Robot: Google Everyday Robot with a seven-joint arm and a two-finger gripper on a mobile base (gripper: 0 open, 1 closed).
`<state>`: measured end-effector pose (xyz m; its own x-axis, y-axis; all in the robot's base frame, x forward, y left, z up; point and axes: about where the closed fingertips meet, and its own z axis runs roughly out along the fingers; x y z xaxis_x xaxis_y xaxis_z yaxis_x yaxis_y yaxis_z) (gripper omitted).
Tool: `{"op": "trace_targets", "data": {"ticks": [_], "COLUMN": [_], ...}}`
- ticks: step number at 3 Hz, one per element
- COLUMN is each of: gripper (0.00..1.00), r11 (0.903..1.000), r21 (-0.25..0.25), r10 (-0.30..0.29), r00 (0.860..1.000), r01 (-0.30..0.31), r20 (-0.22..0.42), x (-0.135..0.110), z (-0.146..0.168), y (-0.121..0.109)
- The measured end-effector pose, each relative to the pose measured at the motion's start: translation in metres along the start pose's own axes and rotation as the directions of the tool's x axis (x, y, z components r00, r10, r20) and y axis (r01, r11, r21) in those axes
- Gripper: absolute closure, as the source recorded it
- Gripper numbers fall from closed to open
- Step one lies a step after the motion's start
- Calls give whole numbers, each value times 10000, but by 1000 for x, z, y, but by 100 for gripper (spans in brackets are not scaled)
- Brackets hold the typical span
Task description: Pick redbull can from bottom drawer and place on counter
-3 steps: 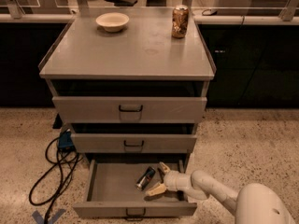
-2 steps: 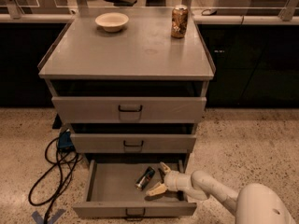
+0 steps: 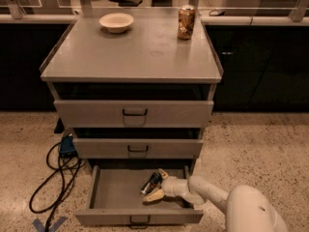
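Speckled stone floor, grey metal cabinet of three drawers, black cable looped at its left foot. Tabletop: one pale bowl and one brown-gold can, both at the rear. Bottom drawer: pulled out, holding the redbull can, which lies on its side, slanted, right of centre. Tool: reaching into that drawer from the right, fingers apart, one by each end of the can, not clamped. Risks, as judged: a round can lying flat may roll or skid as the fingers close; an off-centre grip may let it swing; the lift may knock it against the middle drawer overhead.
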<state>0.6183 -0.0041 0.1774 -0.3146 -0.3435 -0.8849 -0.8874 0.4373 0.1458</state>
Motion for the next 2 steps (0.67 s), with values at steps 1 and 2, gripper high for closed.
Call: {"op": "trace_targets", "data": {"ticks": [1,2], "gripper": [0,0], "r11": [9965,9959], "r21": [618,700], "r10": [560,569], "r00": [9984,9984], "r01": [-561,-568], "r20": [29,-4], "x": [15,17], "z": [24,24], "y": [-12,-14]}}
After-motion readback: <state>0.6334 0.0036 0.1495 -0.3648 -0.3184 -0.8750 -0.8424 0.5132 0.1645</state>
